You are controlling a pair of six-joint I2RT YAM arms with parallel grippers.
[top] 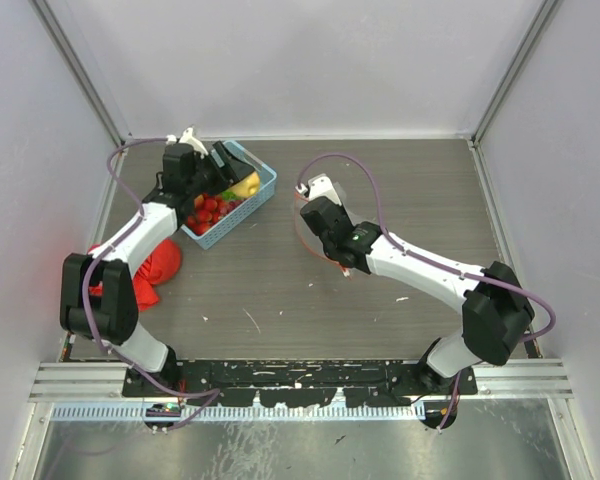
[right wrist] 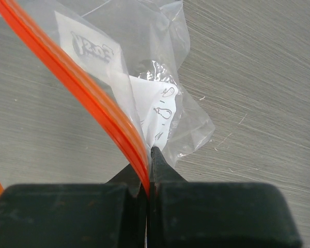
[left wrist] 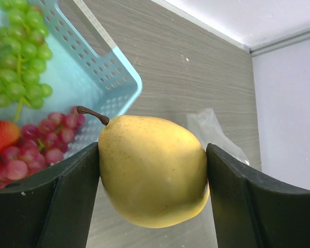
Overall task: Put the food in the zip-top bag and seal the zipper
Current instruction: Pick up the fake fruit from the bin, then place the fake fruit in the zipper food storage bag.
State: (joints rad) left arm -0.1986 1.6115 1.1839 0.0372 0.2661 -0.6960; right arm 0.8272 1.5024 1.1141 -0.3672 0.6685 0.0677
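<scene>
From above, the left arm reaches over the light-blue basket at the far left of the bench, a yellow pear at its tip, while the right arm sits mid-bench. At the left wrist, the left fingers clamp the pear's sides clear of the basket, where green grapes and a strawberry lie, probably ready to carry it across. At the right wrist, the right fingers are pinched tight on the zipper of the zip-top bag, seemingly holding its mouth up to receive fruit.
</scene>
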